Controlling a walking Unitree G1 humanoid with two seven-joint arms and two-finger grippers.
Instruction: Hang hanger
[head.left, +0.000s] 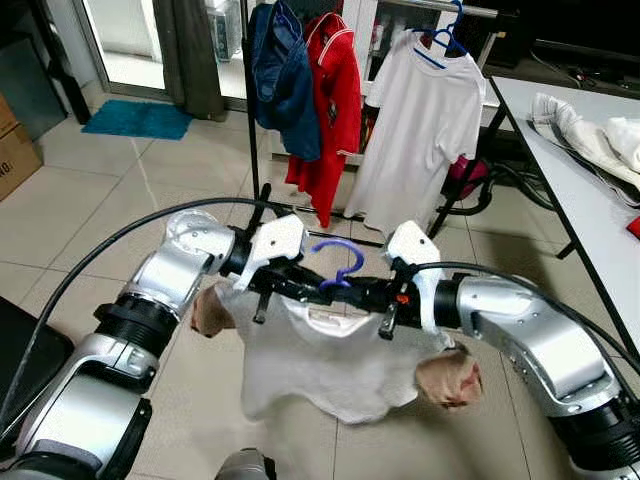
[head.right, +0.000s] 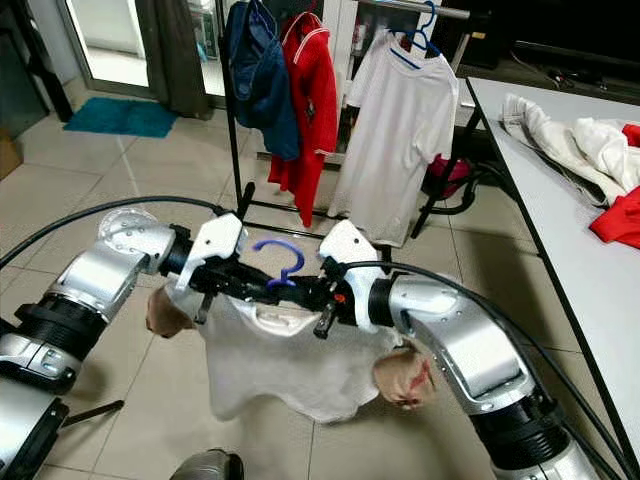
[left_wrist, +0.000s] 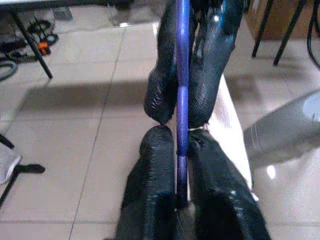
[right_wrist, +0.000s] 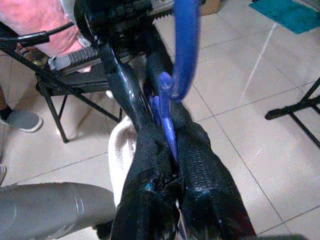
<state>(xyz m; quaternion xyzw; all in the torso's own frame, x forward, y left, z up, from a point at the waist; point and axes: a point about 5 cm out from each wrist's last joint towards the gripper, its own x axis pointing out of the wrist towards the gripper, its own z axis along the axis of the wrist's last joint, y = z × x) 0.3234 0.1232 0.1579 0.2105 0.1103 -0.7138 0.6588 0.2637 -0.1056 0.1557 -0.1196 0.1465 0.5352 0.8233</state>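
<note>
Carry step: left gripper (head.left: 268, 290) and right gripper (head.left: 385, 300) jaws clamped on hanger (head.left: 338, 268) with shirt (head.left: 325, 365), held mid-air short of rack (head.left: 252, 110); next, raise hook over rail.

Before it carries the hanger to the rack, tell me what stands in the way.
Nothing visible: bare floor lies between the blue hanger, held by left gripper and right gripper, and the clothes rack.

Tiled floor (head.left: 90, 200), teal mat (head.left: 137, 119) by doorway, white table (head.left: 575, 190) at rt, dark curtain (head.left: 190, 55).
</note>
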